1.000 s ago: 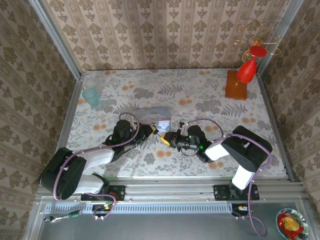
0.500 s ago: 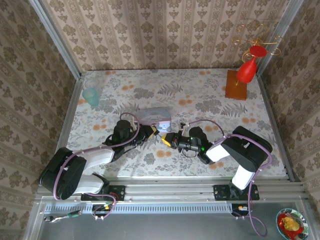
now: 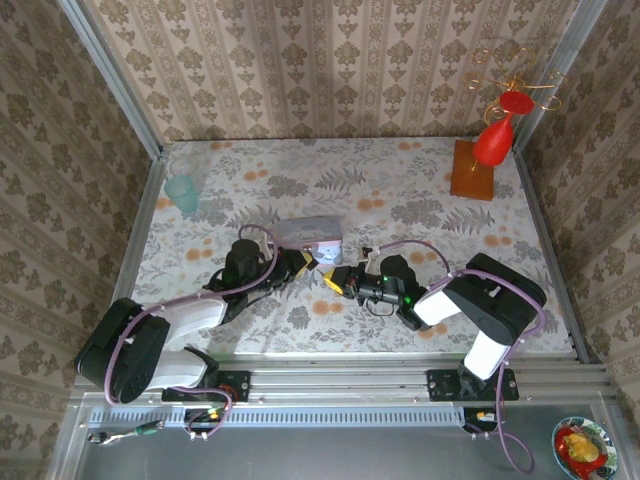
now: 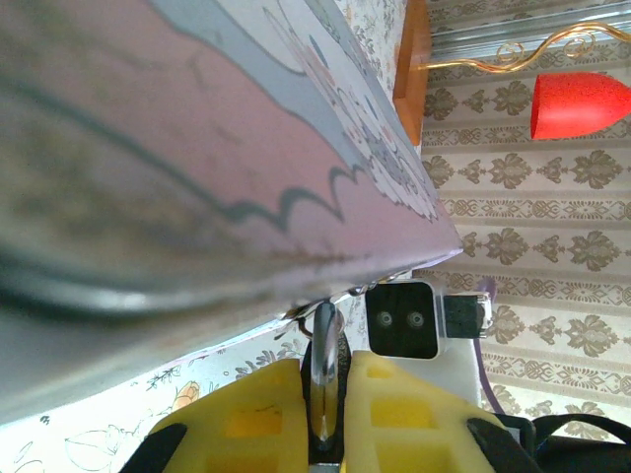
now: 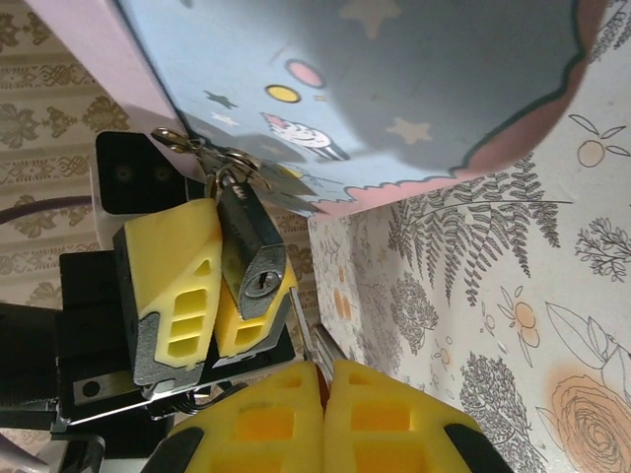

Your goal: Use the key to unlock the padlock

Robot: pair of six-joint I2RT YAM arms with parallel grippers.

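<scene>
Left gripper [image 4: 323, 379] has its jaws clamped on the padlock [image 5: 252, 258], held just beside the pale blue tin [image 5: 394, 79]. Right gripper [image 5: 320, 379] has its jaws pinched together on the key [image 5: 315, 343], near the keyhole.

This is a robot test cell in a lab, dressed to look like a home. The left arm [image 3: 160, 335] and the right arm [image 3: 490, 305] are bolted on an aluminium rail [image 3: 340, 382] at the near edge of the table [image 3: 400, 180], and purple cables [image 3: 517, 440] run from them. Bare metal posts [image 3: 108, 75] hold flat wall panels [image 3: 330, 70] with old-style wallpaper. The table top has a flowered pattern. At its far right corner a red ornament [image 3: 495, 138] stands on a wooden block [image 3: 471, 172]. Near the far left corner stands a teal cup [image 3: 183, 192].
</scene>
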